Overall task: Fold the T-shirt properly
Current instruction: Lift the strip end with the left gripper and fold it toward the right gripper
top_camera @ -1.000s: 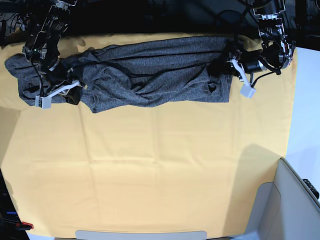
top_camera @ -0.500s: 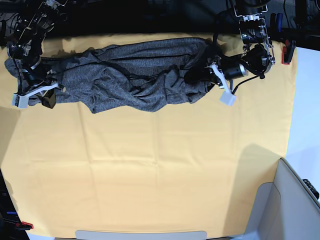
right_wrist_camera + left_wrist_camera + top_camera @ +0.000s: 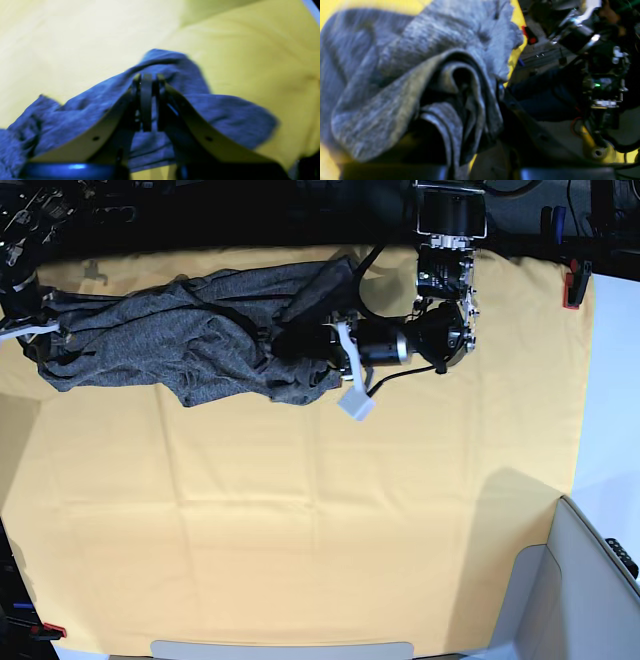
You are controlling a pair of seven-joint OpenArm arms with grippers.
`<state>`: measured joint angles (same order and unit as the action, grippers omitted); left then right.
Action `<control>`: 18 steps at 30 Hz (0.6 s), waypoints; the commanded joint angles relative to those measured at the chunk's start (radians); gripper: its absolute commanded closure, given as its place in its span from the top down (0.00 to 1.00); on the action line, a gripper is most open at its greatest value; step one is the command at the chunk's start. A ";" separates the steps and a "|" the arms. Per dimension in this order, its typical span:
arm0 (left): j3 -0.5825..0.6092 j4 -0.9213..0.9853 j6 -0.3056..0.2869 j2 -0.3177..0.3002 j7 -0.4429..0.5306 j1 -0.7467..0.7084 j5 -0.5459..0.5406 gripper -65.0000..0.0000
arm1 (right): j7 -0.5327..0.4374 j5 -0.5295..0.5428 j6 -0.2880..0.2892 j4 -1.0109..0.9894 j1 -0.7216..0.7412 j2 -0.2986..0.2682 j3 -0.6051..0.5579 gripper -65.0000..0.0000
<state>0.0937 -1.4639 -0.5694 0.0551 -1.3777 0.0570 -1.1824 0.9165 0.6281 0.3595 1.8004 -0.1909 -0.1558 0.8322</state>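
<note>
T-shirt [image 3: 190,340] bunched on table cloth [image 3: 300,520], both tools clamping it

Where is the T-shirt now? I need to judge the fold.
In the base view the T-shirt lies bunched along the tablecloth's far edge, left of centre, between the two arms.

The base view is evenly and brightly lit from above, and the cloth [image 3: 300,520] shows only soft creases and a faint shadow near the lower right. Its top edge falls off into near black. The left wrist view is dim and smeared with motion blur, the shirt [image 3: 395,75] streaky and the background dark with small glints. The right wrist view is soft, washed pale at upper left, and tints the shirt [image 3: 225,112] blue.
</note>
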 commanded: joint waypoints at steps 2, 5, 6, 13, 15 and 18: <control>0.059 0.018 0.019 0.022 0.031 0.034 -0.029 0.01 | -0.024 0.016 0.006 0.011 0.005 -0.020 0.023 0.05; 0.127 0.061 0.019 0.025 0.071 0.060 -0.031 0.01 | -0.024 0.016 0.006 0.011 0.000 -0.020 0.029 0.05; 0.143 0.070 0.021 0.027 0.083 0.070 -0.029 0.01 | -0.024 0.016 0.006 0.009 -0.005 -0.020 0.029 0.05; 0.272 0.107 0.021 0.028 0.194 0.131 -0.032 0.01 | -0.024 0.016 0.006 0.009 -0.012 -0.014 0.029 0.05; 0.280 0.107 0.021 0.028 0.202 0.132 -0.032 0.01 | -0.024 0.016 0.006 0.009 -0.020 -0.012 0.028 0.05; 0.280 0.107 0.021 0.028 0.208 0.132 -0.029 0.01 | -0.024 0.016 0.006 0.009 -0.023 -0.011 0.026 0.05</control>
<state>0.3729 -1.3422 -0.5419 0.0715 -1.1889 0.1699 -1.1816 0.9169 0.6277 0.3595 1.7954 -0.2195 -0.1486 0.8543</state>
